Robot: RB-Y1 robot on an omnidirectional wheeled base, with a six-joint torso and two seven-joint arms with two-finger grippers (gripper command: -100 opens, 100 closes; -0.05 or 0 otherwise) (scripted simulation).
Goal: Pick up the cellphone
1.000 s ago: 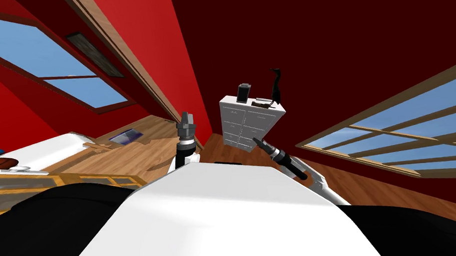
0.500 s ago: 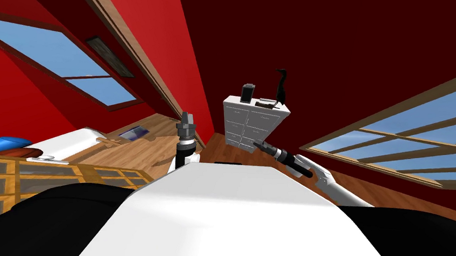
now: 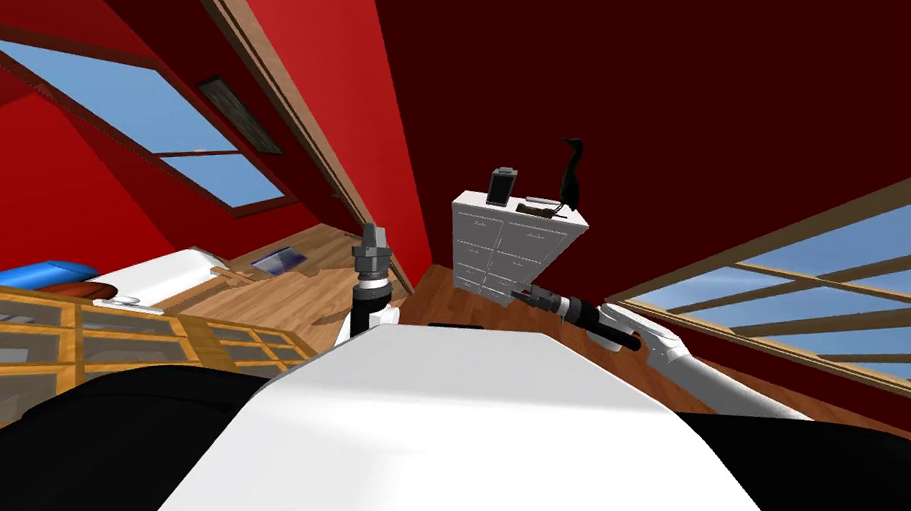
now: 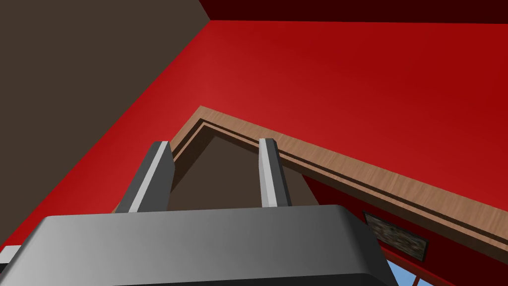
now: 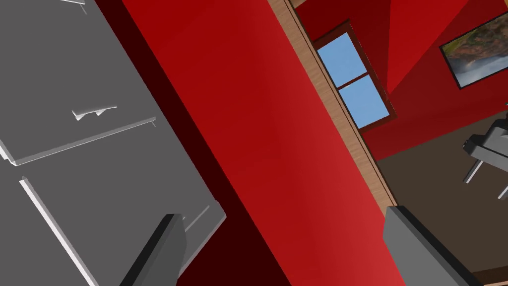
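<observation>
A white dresser (image 3: 504, 254) stands against the dark red wall ahead of me. On its top stand a small dark slab with a pale face (image 3: 504, 186), a flat dark item (image 3: 540, 204) and a tall black figure (image 3: 570, 169); I cannot tell which is the cellphone. My right gripper (image 3: 521, 295) hangs open and empty in front of the lower drawers. In the right wrist view the right gripper (image 5: 292, 248) has the grey drawer fronts (image 5: 74, 124) beside one finger. My left gripper (image 3: 372, 238) points upward, open and empty, as the left wrist view's left gripper (image 4: 213, 174) confirms.
A wooden shelf unit (image 3: 98, 333) runs along my left. Behind it lies a white bed (image 3: 174, 272) with a blue pillow (image 3: 44, 274). A flat dark item (image 3: 278, 260) rests on the wooden floor (image 3: 276, 300). A large window (image 3: 846, 280) fills the right wall.
My view has swung, so the dresser sits slightly further right and the shelf unit shows more at the left. The right arm has stretched lower and rightward. The left arm holds still.
</observation>
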